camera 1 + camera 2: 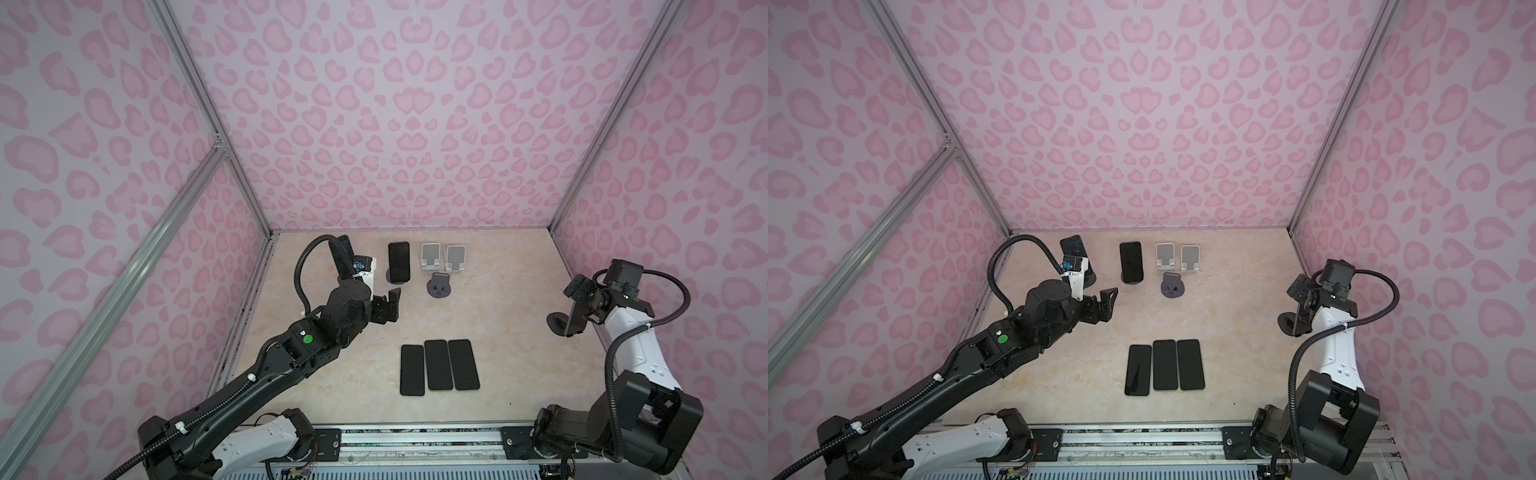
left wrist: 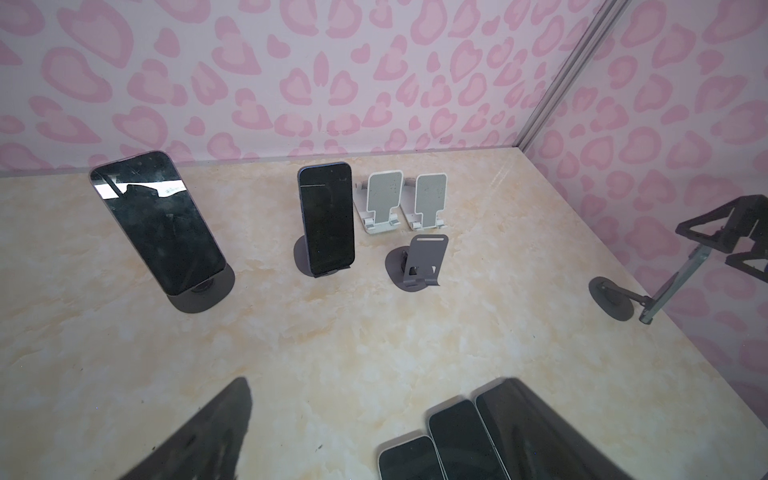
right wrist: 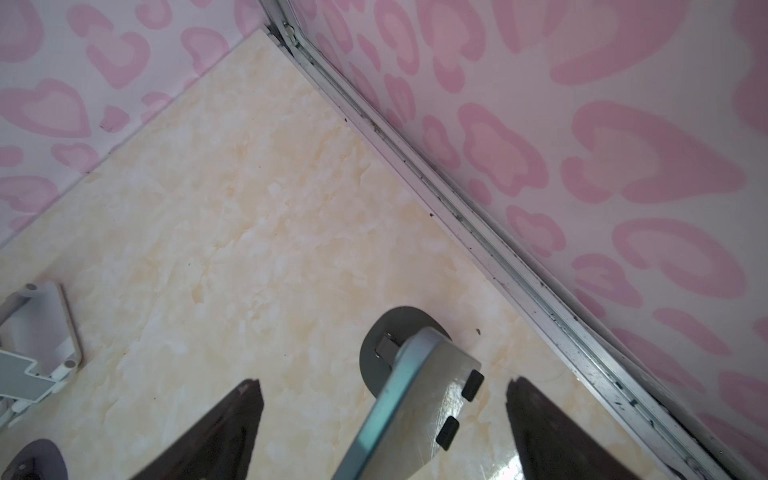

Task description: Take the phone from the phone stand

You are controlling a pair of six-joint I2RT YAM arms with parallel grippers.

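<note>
A phone point(image 3: 415, 415) leans on a dark phone stand point(image 3: 374, 357) by the right wall. My right gripper point(image 3: 384, 384) is open with one finger on each side of that phone, neither touching it. Both top views show this phone point(image 1: 574, 322) point(image 1: 1301, 326) under the right gripper point(image 1: 577, 301) point(image 1: 1305, 303). Two more phones point(image 1: 399, 261) point(image 1: 1073, 247) stand on dark stands at the back left. My left gripper point(image 1: 392, 305) point(image 1: 1108, 305) hovers open and empty in front of them, its dark fingers point(image 2: 208, 432) framing table and parts of phones lying flat.
Three phones point(image 1: 438, 365) lie flat side by side near the table's middle front. Two white empty stands point(image 1: 431, 255) point(image 1: 456, 257) and a grey empty stand point(image 1: 439, 284) sit at the back. Pink patterned walls and an aluminium rail point(image 3: 478, 232) close in the right side.
</note>
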